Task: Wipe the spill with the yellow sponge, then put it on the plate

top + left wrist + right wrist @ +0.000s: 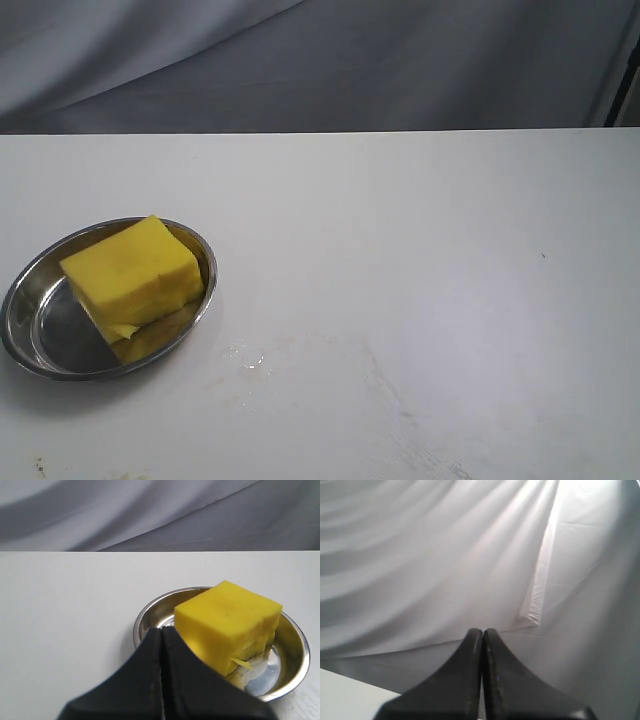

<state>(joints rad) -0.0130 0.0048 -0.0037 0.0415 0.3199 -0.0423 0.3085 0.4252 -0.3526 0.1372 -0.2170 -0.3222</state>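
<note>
1. Nearest me, by the front-left corner of the worktop (420, 300), is the plate (50, 335). The yellow sponge (130, 268) lies inside it, tilted, with one edge propped toward the rim and its reflection showing in the steel.
2. I can't make out the sponge's long axis for certain. It sits cornerwise to the front edge of the worktop.
3. I see no amber spill. There is only a faint wet trace (250, 360) just beside the plate, on the side toward the middle of the front edge. I judge both the wipe and the placing to be done.
4. Neither arm shows in the exterior view.
5. The left arm is the nearer one. In its wrist view the sponge (227, 625) and plate (160, 610) lie just beyond the left fingers (161, 632) and a little to one side.
6. The left fingers are pressed together, tip to tip. They grip nothing and touch neither sponge nor plate.
7. The right fingers (482, 632) are likewise closed and empty. They point at the grey cloth (445, 555) behind the worktop, well away from the plate.
</note>
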